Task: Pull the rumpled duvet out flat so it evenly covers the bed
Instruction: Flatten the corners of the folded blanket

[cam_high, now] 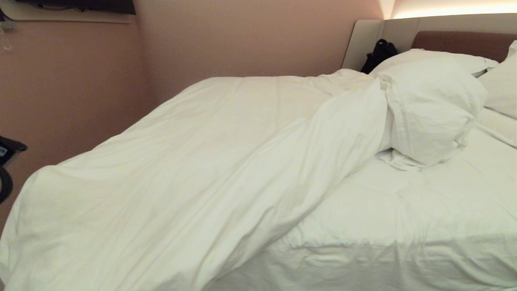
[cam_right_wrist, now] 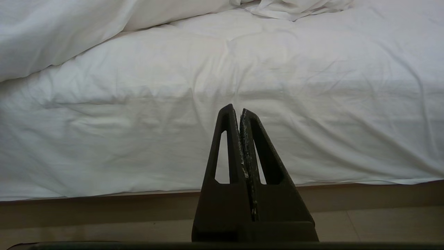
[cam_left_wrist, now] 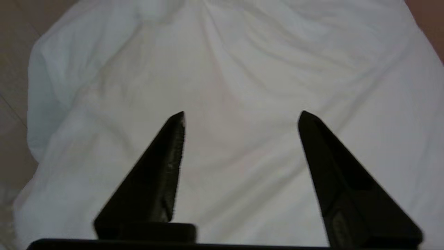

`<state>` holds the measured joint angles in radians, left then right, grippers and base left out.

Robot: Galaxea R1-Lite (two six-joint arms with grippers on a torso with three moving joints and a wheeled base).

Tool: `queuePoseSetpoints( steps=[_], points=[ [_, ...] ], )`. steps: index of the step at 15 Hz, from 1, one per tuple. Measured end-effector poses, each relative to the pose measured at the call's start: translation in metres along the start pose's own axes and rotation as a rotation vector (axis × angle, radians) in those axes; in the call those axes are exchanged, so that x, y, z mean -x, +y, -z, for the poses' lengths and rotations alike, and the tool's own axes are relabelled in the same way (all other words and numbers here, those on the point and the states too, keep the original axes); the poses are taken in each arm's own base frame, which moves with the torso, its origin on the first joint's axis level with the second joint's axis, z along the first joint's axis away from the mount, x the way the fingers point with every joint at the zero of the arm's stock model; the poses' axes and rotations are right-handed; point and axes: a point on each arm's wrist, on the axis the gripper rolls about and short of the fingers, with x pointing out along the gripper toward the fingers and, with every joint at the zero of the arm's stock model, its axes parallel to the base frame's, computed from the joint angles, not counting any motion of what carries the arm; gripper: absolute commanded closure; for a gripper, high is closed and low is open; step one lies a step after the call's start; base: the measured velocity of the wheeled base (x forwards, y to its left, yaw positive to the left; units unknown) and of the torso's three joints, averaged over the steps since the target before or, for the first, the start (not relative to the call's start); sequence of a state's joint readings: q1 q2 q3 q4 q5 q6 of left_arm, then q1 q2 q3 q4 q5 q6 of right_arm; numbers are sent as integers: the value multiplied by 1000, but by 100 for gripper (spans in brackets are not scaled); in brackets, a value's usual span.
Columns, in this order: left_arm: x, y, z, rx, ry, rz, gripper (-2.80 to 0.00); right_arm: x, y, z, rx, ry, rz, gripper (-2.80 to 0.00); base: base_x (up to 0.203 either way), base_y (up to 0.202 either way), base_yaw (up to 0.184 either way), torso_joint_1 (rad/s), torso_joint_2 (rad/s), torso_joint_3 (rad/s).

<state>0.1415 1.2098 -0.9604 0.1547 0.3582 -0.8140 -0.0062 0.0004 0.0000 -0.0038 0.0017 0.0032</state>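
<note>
The white puffy duvet (cam_high: 210, 161) lies bunched over the left half of the bed (cam_high: 424, 210), its edge running diagonally from the pillows down to the near side. The right half shows bare white sheet. In the left wrist view my left gripper (cam_left_wrist: 241, 116) hovers open above the wrinkled duvet (cam_left_wrist: 229, 76), nothing between its fingers. My right gripper (cam_right_wrist: 237, 108) is shut and empty, held low beside the bed, pointing at the sheeted mattress side (cam_right_wrist: 242, 132). Only my left gripper shows in the head view, at the left edge.
White pillows (cam_high: 436, 101) are piled at the brown headboard (cam_high: 460, 42), with a black object (cam_high: 379, 52) in the corner behind them. A pink wall (cam_high: 80, 93) runs along the bed's far left side. Tan floor (cam_right_wrist: 381, 222) lies before the bed base.
</note>
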Motion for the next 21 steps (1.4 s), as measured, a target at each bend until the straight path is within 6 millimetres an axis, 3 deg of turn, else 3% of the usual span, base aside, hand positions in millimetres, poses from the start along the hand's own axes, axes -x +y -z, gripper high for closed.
queuePoseSetpoints(
  steps=[3,6,12,17,21],
  points=[
    [-38,6,-26,83,-10,-63,0,0,0,0,0,0,0,0,0,0,0,0,0,0],
    [-67,34,-53,185,25,-94,0,0,0,0,0,0,0,0,0,0,0,0,0,0],
    [-139,126,-101,397,147,-162,0,0,0,0,0,0,1,0,0,0,0,0,0,0],
    [-178,186,-104,552,337,-54,0,0,0,0,0,0,0,0,0,0,0,0,0,0],
    [-201,211,-90,697,500,-8,0,0,0,0,0,0,0,0,0,0,0,0,0,0]
  ],
)
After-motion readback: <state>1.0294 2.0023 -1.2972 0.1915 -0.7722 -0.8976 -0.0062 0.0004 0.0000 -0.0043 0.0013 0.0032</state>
